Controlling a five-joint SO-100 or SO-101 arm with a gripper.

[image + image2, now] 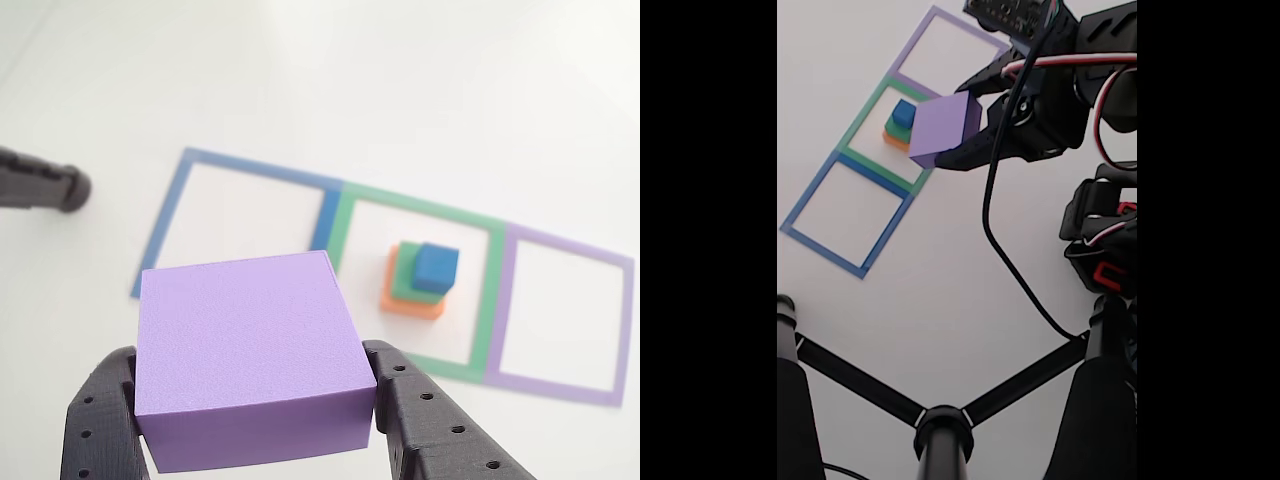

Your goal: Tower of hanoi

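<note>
- We see the tool (255,425) pinching the purple block (250,350) between its two black fingers (420,410), lifted clear of the white desk (300,80).
- Beyond it, we note the orange block (412,303), green block (412,280) and blue cube (436,266) stacked inside the green taped outline (488,290).
- Blue outline (165,215) lies left, purple outline (625,330) right, in the other view.
- In the fixed view, we record black tripod legs (860,385) nearest the camera.
</note>
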